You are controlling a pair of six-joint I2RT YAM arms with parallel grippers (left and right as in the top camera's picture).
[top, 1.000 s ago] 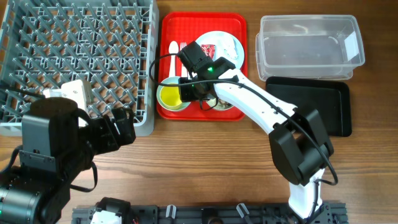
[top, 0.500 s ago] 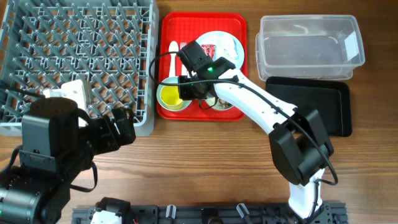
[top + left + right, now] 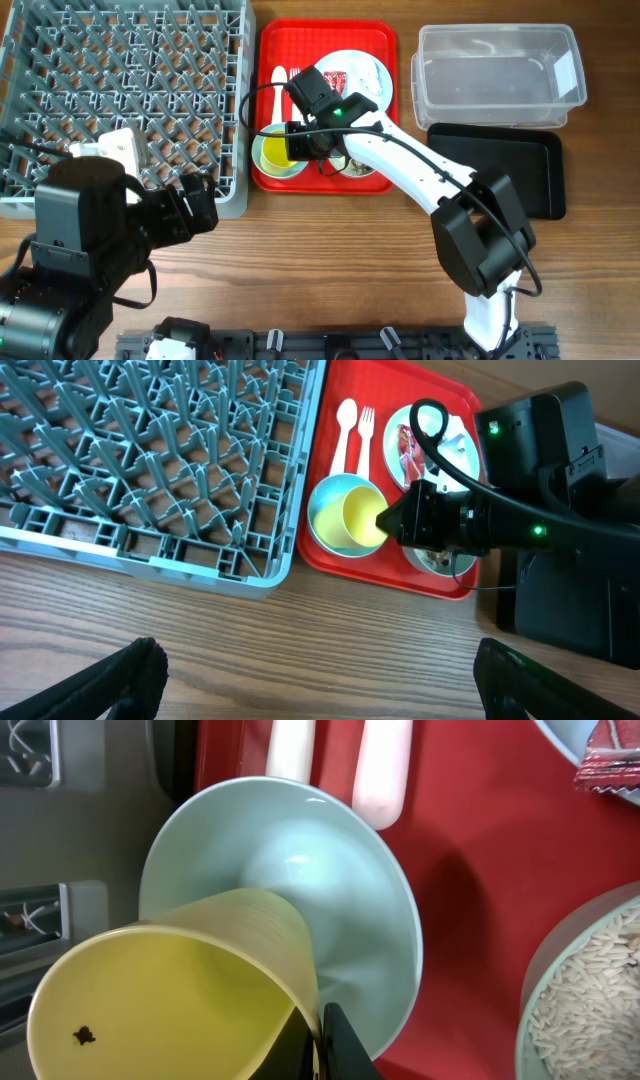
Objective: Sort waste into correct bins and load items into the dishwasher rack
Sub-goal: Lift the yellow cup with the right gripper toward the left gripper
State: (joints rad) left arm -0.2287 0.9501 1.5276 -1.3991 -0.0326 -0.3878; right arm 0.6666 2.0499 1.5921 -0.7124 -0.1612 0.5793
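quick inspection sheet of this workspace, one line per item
surface: wooden table
job's things: grey rack, no dishes seen in it; yellow cup tipped in a pale bowl on the red tray, next to the spoon and fork; wrapper on the plate; rice in a second bowl; clear tub looks empty, black tray beside it
clutter: nothing seen
grippers: right gripper pinches the cup's wall; left gripper open above the table
cables: black cable loops over the red tray
surroundings: dark rail at the near edge
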